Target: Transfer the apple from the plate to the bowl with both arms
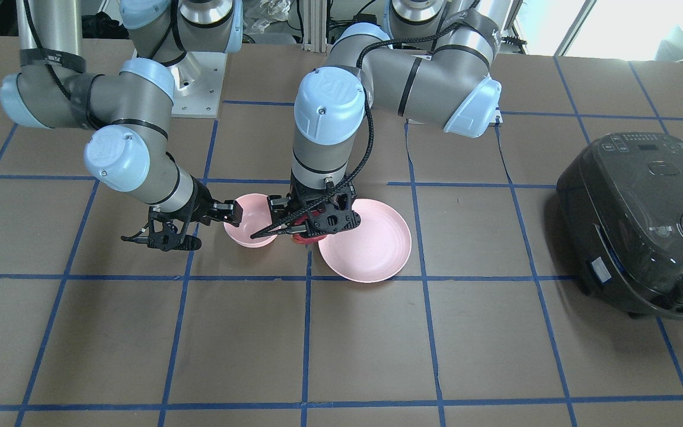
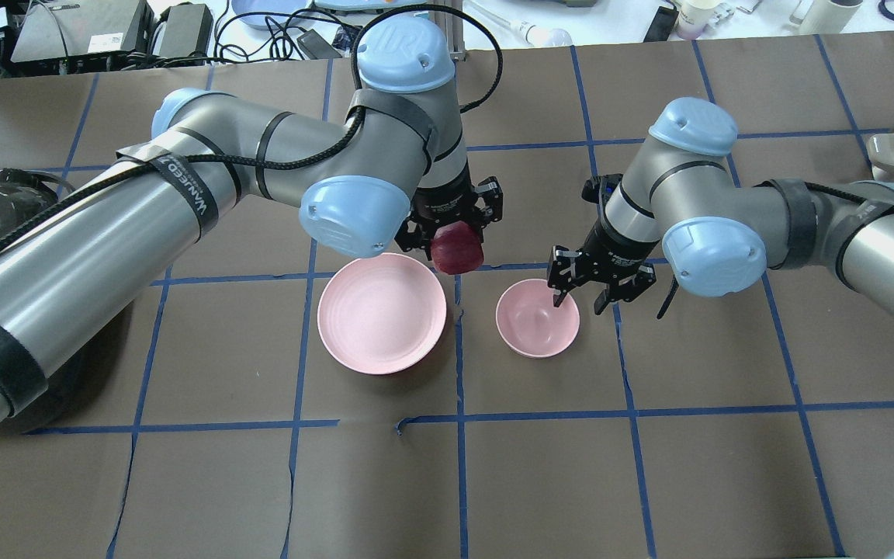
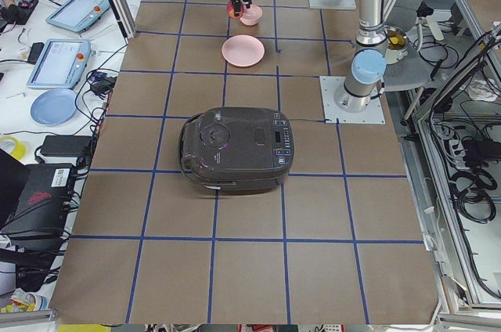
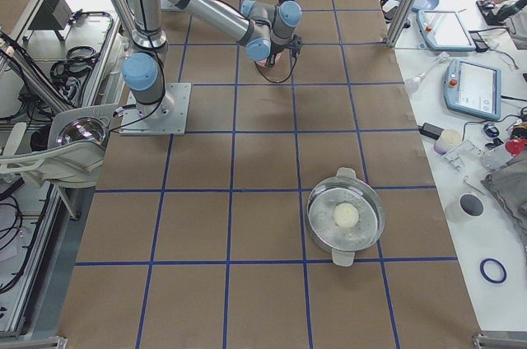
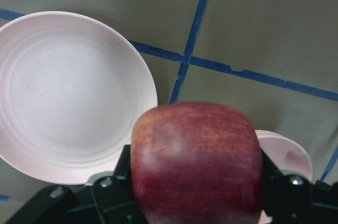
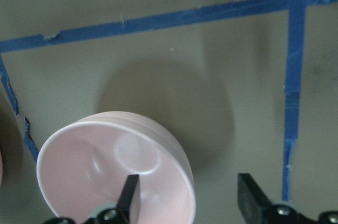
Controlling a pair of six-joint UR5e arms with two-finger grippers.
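Note:
My left gripper [image 2: 456, 233] is shut on the dark red apple [image 2: 459, 247] and holds it above the table, over the gap between plate and bowl. The apple fills the bottom of the left wrist view [image 5: 196, 163]. The flat pink plate [image 2: 382, 312] lies empty; it also shows in the front view [image 1: 371, 243] and the left wrist view [image 5: 63, 97]. The small pink bowl [image 2: 538, 317] is empty. My right gripper [image 2: 579, 297] is open and straddles the bowl's rim [image 6: 95, 166], one finger [image 6: 128, 192] inside and the other outside.
A black rice cooker [image 1: 644, 219] stands on the robot's left side of the table, also in the left exterior view [image 3: 235, 148]. A metal pot [image 4: 346, 216] holding a pale ball sits far out on the robot's right. Blue tape lines grid the brown table.

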